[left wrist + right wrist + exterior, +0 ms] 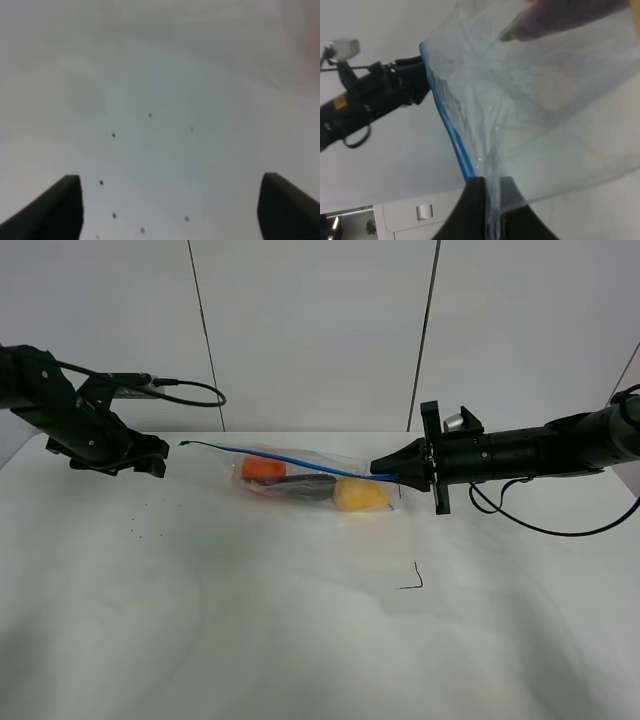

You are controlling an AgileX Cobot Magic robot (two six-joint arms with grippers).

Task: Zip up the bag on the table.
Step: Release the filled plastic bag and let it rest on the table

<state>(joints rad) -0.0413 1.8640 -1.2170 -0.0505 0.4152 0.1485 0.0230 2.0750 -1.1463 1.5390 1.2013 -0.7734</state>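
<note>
The clear bag (300, 478) lies at the back middle of the white table (300, 640), with an orange (263, 468), a dark eggplant (300, 487) and a yellow fruit (360, 494) inside. Its blue zipper strip (290, 457) runs along the raised upper edge. My right gripper (385, 469) is shut on the bag's right end at the strip; the right wrist view shows its fingers (475, 210) pinching the plastic (535, 115) beside the blue strip (451, 140). My left gripper (148, 456) is open and empty, just left of the strip's free end.
A small black hook-shaped mark (413, 580) lies on the table in front of the bag. Tiny dark specks (135, 530) dot the table at the left and show in the left wrist view (113, 135). A white panelled wall stands behind.
</note>
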